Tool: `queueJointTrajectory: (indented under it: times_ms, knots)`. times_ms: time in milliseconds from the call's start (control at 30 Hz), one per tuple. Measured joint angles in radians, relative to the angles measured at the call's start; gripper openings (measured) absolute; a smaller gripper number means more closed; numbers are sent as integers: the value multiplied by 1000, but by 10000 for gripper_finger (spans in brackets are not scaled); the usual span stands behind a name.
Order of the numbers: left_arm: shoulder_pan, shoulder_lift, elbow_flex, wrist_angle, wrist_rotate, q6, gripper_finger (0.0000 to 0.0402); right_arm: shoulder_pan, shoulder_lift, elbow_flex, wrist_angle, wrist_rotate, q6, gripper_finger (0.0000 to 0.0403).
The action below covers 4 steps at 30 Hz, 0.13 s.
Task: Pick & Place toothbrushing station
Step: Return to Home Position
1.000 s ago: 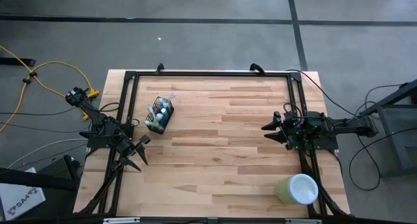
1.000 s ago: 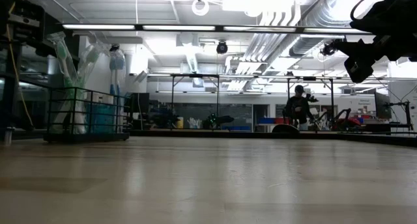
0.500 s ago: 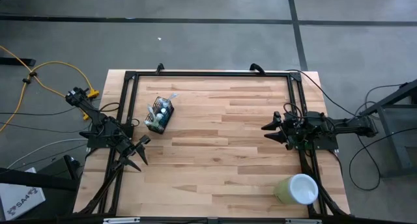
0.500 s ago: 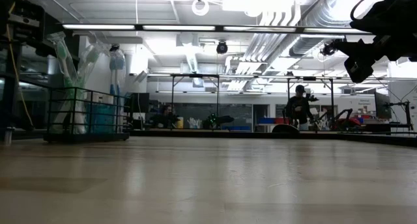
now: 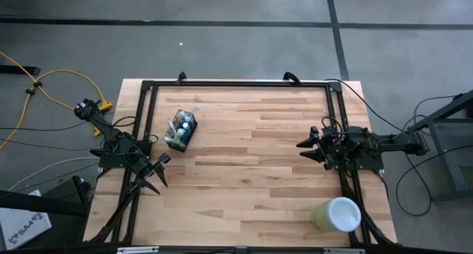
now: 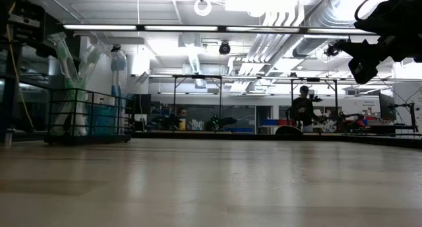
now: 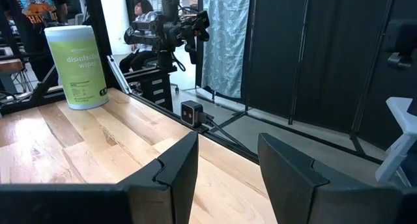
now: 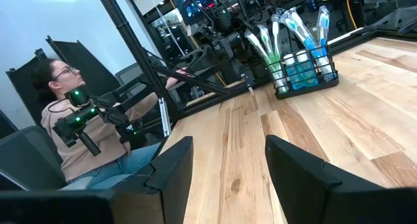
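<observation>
Light, stiff and probably top-heavy with toothbrushes (image 8: 324, 28), the black wire-mesh holder (image 5: 181, 131) looked best pinched at its rim; left gripper (image 7: 228, 140) and right gripper (image 8: 229, 143) both hung spread, empty.

I see a table (image 5: 251, 158) of pale wood planks, smooth with a soft sheen. The holder cup (image 5: 181, 132) is thin black wire. Its toothbrushes (image 8: 266, 48) look like glossy, translucent plastic.
</observation>
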Motion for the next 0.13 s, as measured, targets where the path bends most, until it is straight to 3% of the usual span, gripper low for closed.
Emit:
queueJointTrajectory:
  times_ms: [133]
  knots:
    - [0, 0, 0, 0, 0, 0, 154, 0, 0, 0, 0, 0, 0, 184]
